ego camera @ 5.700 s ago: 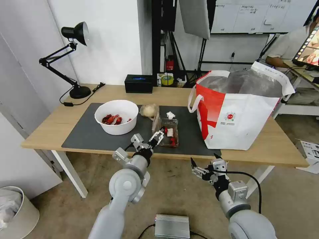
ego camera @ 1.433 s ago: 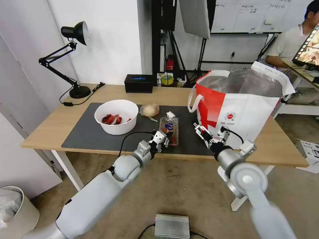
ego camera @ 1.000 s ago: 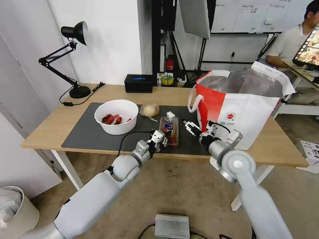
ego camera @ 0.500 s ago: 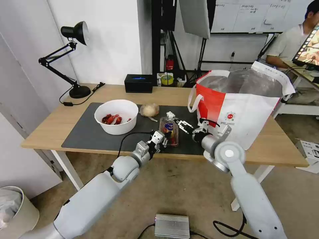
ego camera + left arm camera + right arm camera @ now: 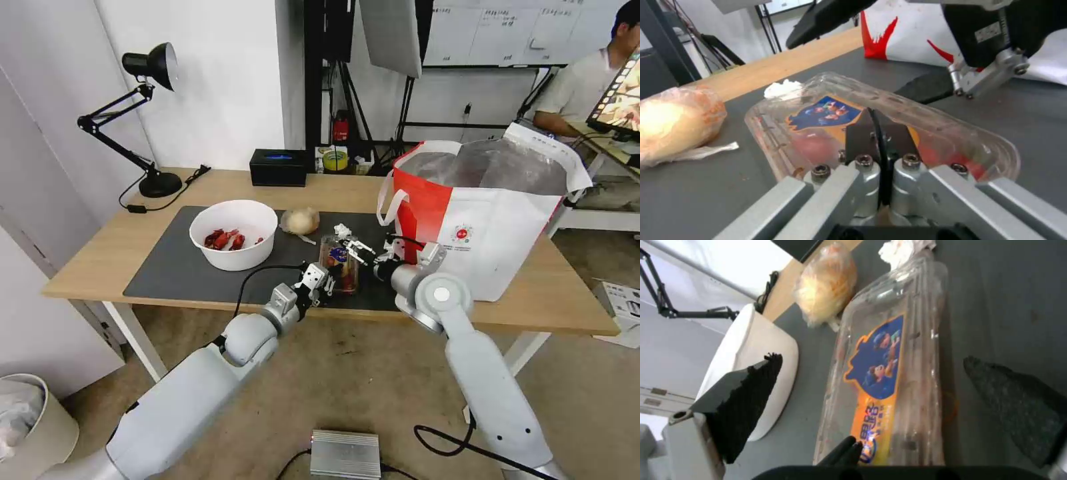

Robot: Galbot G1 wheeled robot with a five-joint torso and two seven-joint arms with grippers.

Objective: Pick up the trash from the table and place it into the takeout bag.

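Head view: the clear plastic clamshell tray (image 5: 339,263) lies flat near the front edge of the dark grey mat (image 5: 180,267) on the light-wood bench (image 5: 100,250), lid closed, blue-orange label on top, red scraps inside. The left gripper (image 5: 323,281) sits at the tray's near end, fingers (image 5: 876,133) pressed together with no gap; left wrist view shows them reaching over the tray's lid, tips by the label, nothing held between them. The right gripper (image 5: 354,247) hovers over the tray from the bag side, fingers (image 5: 751,400) spread wide; in the right wrist view one finger is on each side of the tray, holding nothing, contact with the tray cannot be told.

The small white tissue ball (image 5: 342,231) is just behind the tray's far end, touching or nearly so. The beige plastic-wrap ball (image 5: 300,221) sits on the mat behind and to the left of the tray. The white round bowl (image 5: 234,235) with red shellfish scraps (image 5: 225,239) stands further left on the mat. The takeout bag (image 5: 480,220) stands upright on the bench to the right of the mat, mouth open, foil lining visible, loop handle facing the tray. A black rectangular box (image 5: 279,167) and a black desk lamp (image 5: 137,120) are at the bench's back edge.
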